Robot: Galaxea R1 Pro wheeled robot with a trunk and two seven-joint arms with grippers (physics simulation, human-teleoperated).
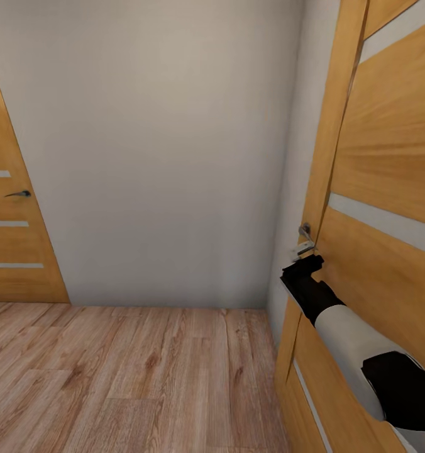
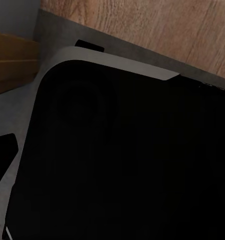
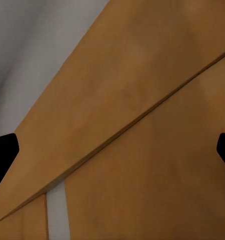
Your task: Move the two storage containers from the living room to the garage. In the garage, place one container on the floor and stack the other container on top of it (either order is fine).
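Right gripper (image 1: 302,267): extended to the near right door (image 1: 388,189), its black tip just below the metal lever handle (image 1: 305,238). In the right wrist view the two dark fingertips (image 3: 3,155) sit at opposite edges with door panel between them, so the jaws stand apart, holding nothing.

Left gripper: state cannot be told; the left wrist view faces a dark rounded part of the robot's own body (image 2: 122,155), with plank floor beyond.

Setting: wood plank floor (image 1: 131,377), plain grey wall (image 1: 156,151), second wooden door (image 1: 11,214) at far left, closed.

Storage containers: not in sight here; neither arm carries one.

Risks, as judged:
- The gripper may slip under or past the lever and push on the panel instead.
- The forearm lies close along the door face; a swing of the door could strike or jam the arm.
- The base stands near the frame and could block the opening.
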